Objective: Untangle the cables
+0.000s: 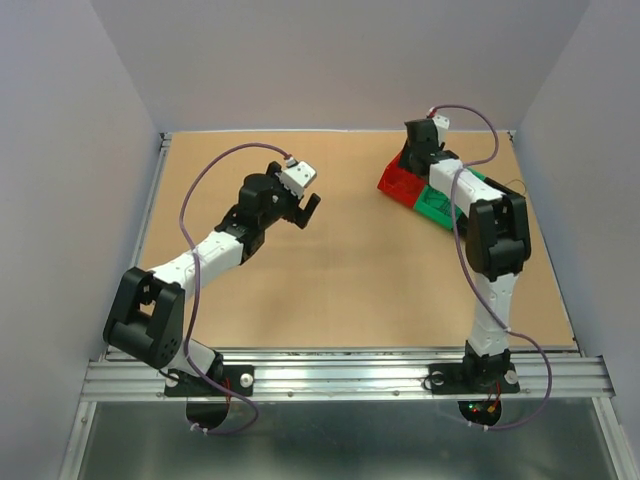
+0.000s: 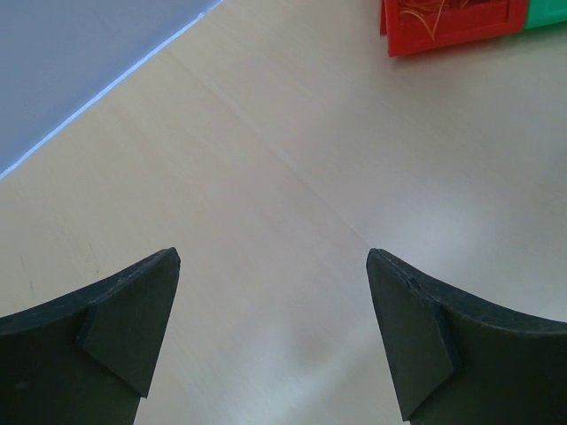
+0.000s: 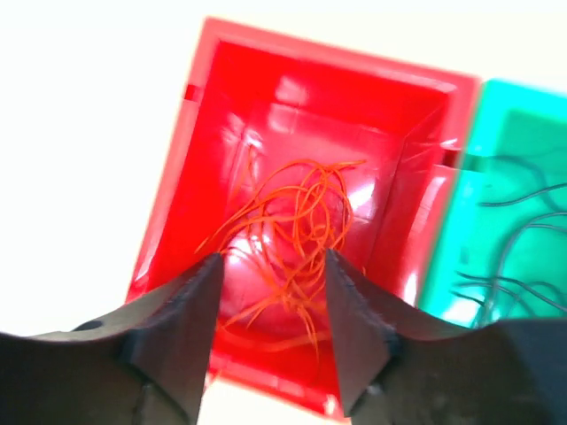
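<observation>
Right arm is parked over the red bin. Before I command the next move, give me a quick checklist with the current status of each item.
1. Right gripper jaws apart, above the red bin: ok.
2. Orange wires lying inside the red bin: ok.
3. No strand caught on the right gripper: cannot tell; strands run close to both tips.
4. Dark wires in the green bin, apart from the orange ones: ok.
5. Left gripper open, holding nothing, over the table away from the bins: ok.
</observation>
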Action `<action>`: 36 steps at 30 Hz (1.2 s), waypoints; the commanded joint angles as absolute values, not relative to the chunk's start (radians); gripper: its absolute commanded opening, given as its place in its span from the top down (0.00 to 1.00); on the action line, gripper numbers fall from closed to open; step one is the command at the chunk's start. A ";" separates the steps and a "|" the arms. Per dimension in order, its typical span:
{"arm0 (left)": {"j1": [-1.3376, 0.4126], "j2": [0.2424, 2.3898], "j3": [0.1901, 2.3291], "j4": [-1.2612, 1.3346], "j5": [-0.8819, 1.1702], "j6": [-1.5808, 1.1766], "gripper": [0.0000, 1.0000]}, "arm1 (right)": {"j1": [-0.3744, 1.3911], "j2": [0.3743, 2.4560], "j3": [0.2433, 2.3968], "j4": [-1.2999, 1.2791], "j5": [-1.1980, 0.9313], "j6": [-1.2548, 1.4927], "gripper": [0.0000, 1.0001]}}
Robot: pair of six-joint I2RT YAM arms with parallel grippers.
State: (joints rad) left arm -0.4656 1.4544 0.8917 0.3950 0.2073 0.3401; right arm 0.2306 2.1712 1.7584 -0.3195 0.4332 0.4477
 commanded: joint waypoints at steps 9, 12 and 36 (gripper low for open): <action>-0.450 1.310 0.805 0.561 0.094 0.293 0.01 | 0.233 1.700 1.333 0.139 0.312 0.292 0.12; -0.376 1.237 0.741 0.639 0.090 0.226 0.01 | 0.233 1.527 1.115 0.277 0.232 0.242 0.08; -0.337 0.539 0.350 0.959 0.336 0.171 0.01 | 0.233 0.339 0.644 0.068 0.021 0.219 0.01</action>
State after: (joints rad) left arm -0.3332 0.6136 0.3901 0.8131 0.2100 0.1081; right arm 0.2306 0.4000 0.6582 0.1173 0.0460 0.2283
